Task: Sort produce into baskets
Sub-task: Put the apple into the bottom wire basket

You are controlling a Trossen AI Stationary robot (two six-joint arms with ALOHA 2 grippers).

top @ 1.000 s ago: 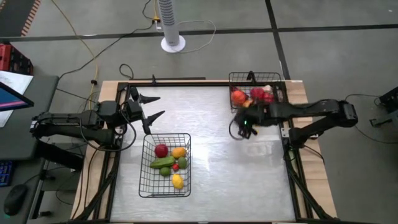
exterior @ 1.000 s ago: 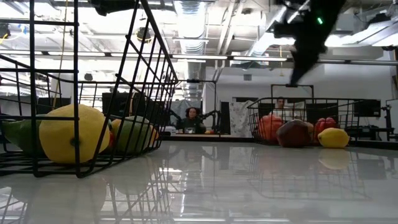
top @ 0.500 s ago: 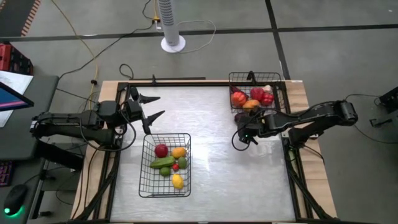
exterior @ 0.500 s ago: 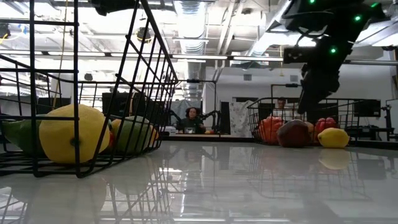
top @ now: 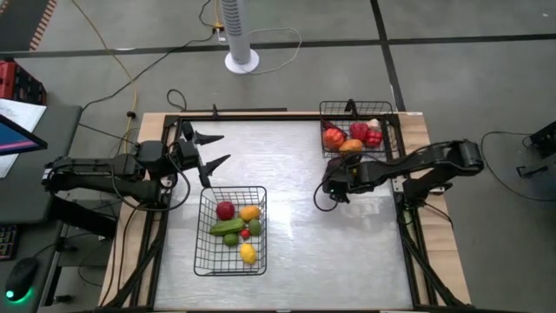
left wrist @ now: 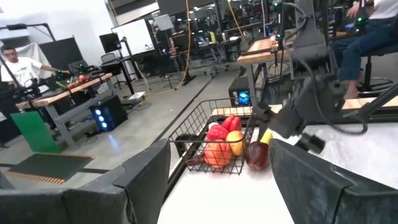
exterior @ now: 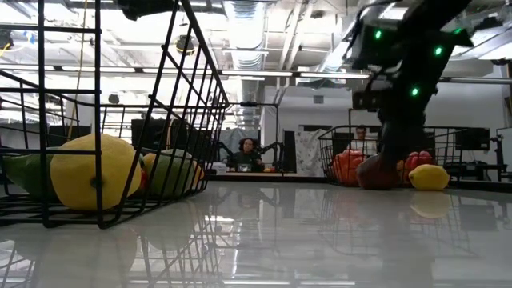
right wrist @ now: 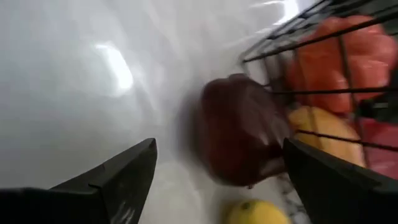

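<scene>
Glossy worktop (top: 295, 226): right gripper (top: 331, 186), fingers apart, hovers over the eggplant (right wrist: 239, 138) lying just outside the far basket (top: 388, 139) at its 7 o'clock. Best centred, then lowered squarely. Left gripper (top: 211, 149) waits, spread.

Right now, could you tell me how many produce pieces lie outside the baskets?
2: a dark purple-red piece and a yellow lemon, both on the table beside the right-hand basket; the right arm may hide others.

Dark red piece (right wrist: 239, 127): blurred in right wrist view, kind unclear. Lemon (right wrist: 258, 213): cut by picture's edge. Right gripper (top: 327, 193): hides both in high view.
</scene>
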